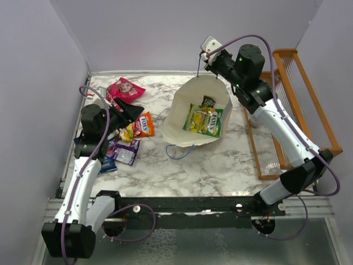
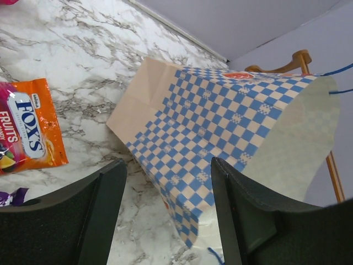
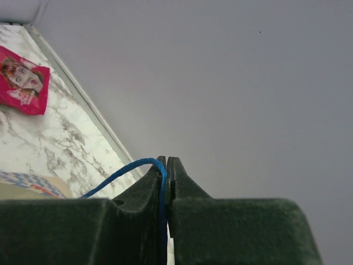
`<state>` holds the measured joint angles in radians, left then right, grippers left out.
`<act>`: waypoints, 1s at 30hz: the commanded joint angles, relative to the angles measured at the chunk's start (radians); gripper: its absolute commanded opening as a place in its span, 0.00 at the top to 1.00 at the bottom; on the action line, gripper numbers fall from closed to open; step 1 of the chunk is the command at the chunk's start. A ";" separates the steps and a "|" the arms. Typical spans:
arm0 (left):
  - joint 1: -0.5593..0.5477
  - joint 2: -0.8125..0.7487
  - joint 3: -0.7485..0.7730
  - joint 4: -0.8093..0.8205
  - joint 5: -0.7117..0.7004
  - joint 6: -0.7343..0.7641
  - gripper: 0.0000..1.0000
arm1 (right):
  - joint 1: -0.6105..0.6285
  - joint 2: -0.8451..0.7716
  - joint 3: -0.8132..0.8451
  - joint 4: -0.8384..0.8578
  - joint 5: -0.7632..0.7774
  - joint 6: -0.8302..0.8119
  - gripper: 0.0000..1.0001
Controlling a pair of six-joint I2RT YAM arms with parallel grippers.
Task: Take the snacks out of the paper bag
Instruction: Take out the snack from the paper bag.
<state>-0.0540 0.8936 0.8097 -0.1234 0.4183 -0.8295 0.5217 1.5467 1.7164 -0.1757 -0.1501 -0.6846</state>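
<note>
Clearly the right gripper (image 3: 166, 160) is acting as a hanger: its fingers are clenched tight on the thin blue cord handle (image 3: 118, 174), which loops out from between them. Lifting that handle at the far side tips the paper bag (image 1: 177, 113) so its mouth gapes toward the arms, and the contents show from above. Inside lie at least 2 snacks: a green and yellow packet (image 1: 204, 120) and a smaller dark packet (image 1: 208, 101) just behind it. The bag sits mid-table on the marble table (image 1: 220, 165), beside the orange wooden rack (image 1: 298, 94).

The right arm reaches far forward and up, wrist raised above the bag's back rim. The left arm is bent low on its own side, with the left gripper (image 1: 131, 112) over the snacks lying outside the bag: a pink-red bag (image 1: 124, 88), an orange candy packet (image 2: 30, 130) and purple packets (image 1: 126, 149). Its fingers are spread and hold nothing, and they face the bag's checkered side. The job looks partly done; the next reach is probably into the mouth.
</note>
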 commanded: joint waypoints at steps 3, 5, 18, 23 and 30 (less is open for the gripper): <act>-0.015 -0.023 -0.020 0.048 0.022 -0.005 0.34 | -0.003 -0.102 -0.082 0.042 -0.119 0.207 0.98; -0.016 -0.022 -0.031 0.046 0.022 -0.006 0.34 | -0.003 -0.123 -0.132 0.043 -0.172 0.277 0.98; -0.024 -0.073 0.087 -0.119 -0.007 0.066 0.31 | -0.002 -0.177 -0.329 0.185 -0.395 0.710 0.98; -0.024 -0.106 0.042 -0.026 0.129 -0.059 0.31 | -0.002 -0.170 -0.313 0.215 -0.374 0.828 0.98; -0.061 -0.109 0.026 0.170 0.214 -0.247 0.32 | -0.002 -0.134 -0.202 0.178 -0.229 0.746 0.98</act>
<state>-0.0811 0.7837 0.8368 -0.1097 0.5529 -0.9447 0.5213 1.3994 1.4101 -0.0177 -0.4789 0.0795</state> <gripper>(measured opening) 0.685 0.024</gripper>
